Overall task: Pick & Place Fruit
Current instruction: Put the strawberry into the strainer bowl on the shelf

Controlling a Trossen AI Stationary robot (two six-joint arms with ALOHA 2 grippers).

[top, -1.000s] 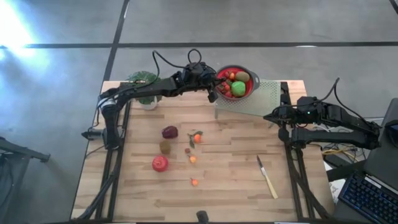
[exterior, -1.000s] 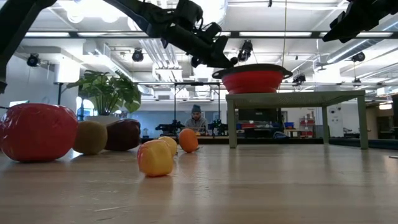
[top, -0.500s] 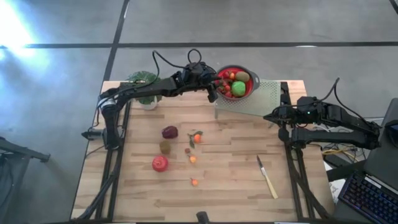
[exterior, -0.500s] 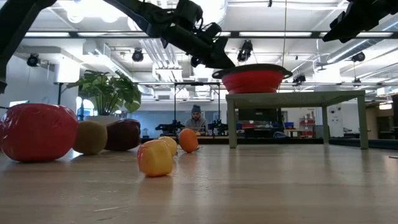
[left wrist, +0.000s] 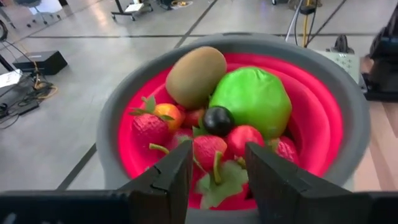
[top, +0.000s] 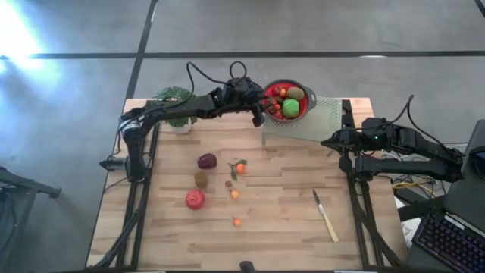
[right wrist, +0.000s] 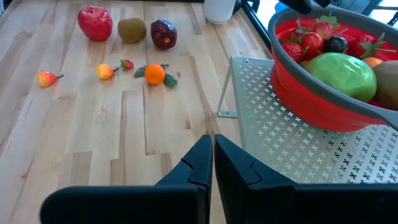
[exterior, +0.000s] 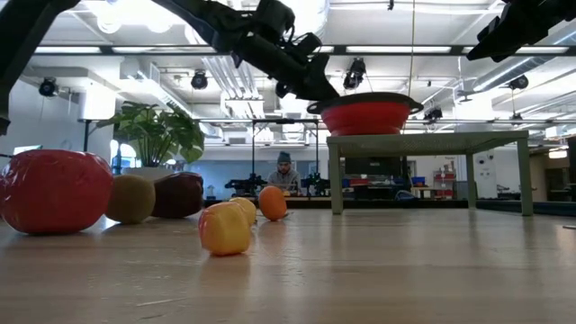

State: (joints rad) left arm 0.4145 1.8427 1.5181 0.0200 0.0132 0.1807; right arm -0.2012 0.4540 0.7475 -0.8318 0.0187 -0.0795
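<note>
Drop-off step: left pincer (left wrist: 214, 171) poised over the red bowl (top: 288, 86) at the far edge of the surface (top: 288, 227), fingers apart, seemingly empty. Fruit piled in the bowl; more fruit (top: 195, 199) lying left of centre. Next: swing back, lower onto one. Right pincer (right wrist: 212, 163) together, parked right. Small pieces hard to tell apart.

The bowl (left wrist: 348, 112) is red inside with a grey rim. Just past the dark left gripper (left wrist: 216, 167) lie a bright green fruit (left wrist: 252, 99), a brown kiwi (left wrist: 194, 74), a black berry (left wrist: 218, 119) and red strawberries (left wrist: 211, 152) with green leaves. The rack (right wrist: 292, 155) ahead of the black right gripper (right wrist: 212, 155) is pale green, patterned with small crosses.
</note>
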